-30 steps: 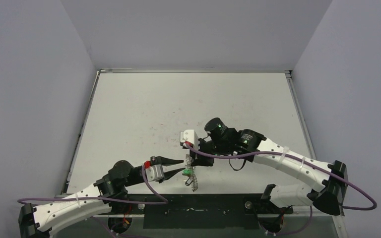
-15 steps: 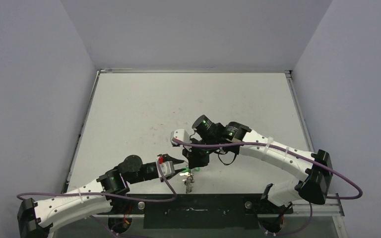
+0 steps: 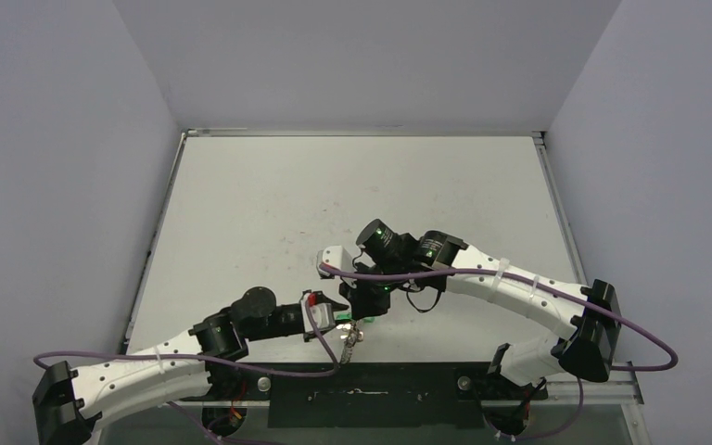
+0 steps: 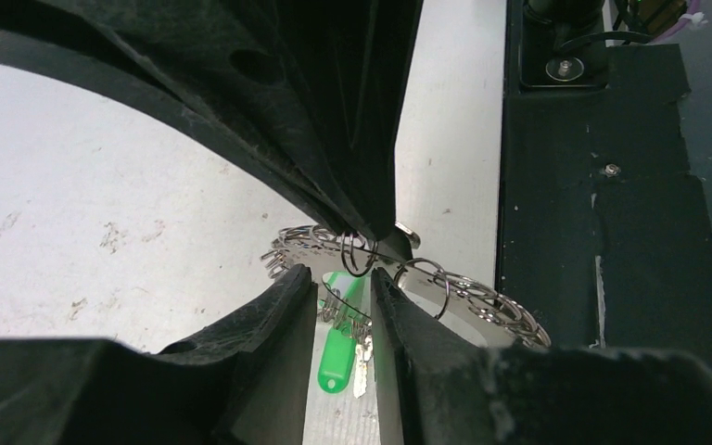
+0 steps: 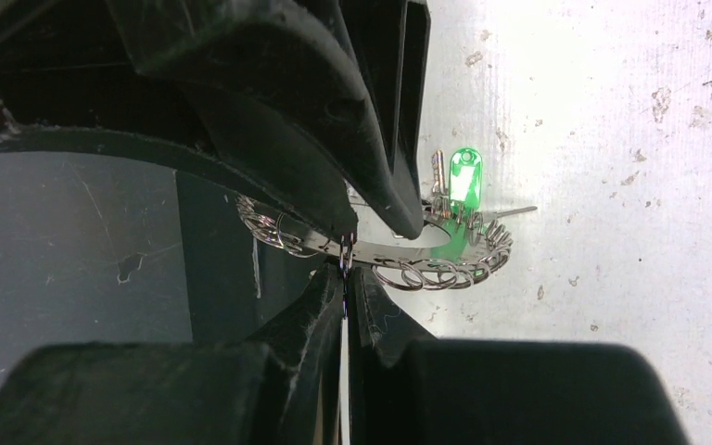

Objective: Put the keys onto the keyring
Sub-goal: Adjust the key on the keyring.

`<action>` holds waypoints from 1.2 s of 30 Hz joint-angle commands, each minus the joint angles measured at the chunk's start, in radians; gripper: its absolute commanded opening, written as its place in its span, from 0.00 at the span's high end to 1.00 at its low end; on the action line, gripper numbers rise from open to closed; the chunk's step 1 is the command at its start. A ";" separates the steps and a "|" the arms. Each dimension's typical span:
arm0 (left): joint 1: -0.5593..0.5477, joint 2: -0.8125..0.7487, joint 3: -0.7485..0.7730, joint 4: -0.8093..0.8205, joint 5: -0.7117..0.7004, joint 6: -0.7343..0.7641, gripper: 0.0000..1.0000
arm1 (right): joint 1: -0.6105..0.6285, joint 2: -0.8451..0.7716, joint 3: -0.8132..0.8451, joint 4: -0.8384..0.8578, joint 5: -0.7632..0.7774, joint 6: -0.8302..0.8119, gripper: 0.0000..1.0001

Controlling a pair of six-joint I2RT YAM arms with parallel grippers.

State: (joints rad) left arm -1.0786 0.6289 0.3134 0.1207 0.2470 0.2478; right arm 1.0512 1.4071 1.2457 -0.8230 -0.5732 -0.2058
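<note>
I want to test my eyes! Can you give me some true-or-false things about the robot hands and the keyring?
1. The right gripper pinches the keyring by its rim. True.
2. One key has a red head. False: the coloured one is the green key.
3. The left gripper is squeezed tight shut. False: its jaws stand apart, and the green key shows in the gap.
4. The keyring's rim is curly, with little loops. True.
5. The keyring is at the far end of the table. False: it is close to the near edge, by the arms' bases.

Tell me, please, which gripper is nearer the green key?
Left. The left gripper is open right at the green key; the right gripper is shut on the keyring rim, farther off.
</note>
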 commanded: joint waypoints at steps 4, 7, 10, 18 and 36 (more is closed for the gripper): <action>-0.003 -0.006 0.057 0.064 0.068 0.001 0.72 | 0.014 0.003 0.046 0.048 0.016 0.019 1.00; -0.004 -0.028 0.058 0.048 0.069 0.003 0.71 | 0.014 0.001 0.043 0.048 0.018 0.019 1.00; -0.003 -0.047 0.051 0.055 0.058 0.000 0.73 | 0.018 0.000 0.044 0.048 0.016 0.019 1.00; -0.003 0.006 0.070 0.046 0.044 0.012 0.81 | 0.027 -0.001 0.043 0.048 0.018 0.018 1.00; -0.003 -0.023 0.044 0.082 0.046 -0.008 1.00 | 0.019 -0.036 0.022 0.102 0.091 0.015 0.76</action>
State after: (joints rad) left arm -1.0786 0.6476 0.3443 0.1253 0.2890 0.2546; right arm 1.0752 1.4082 1.2457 -0.8146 -0.5205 -0.1951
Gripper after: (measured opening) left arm 0.019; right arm 0.156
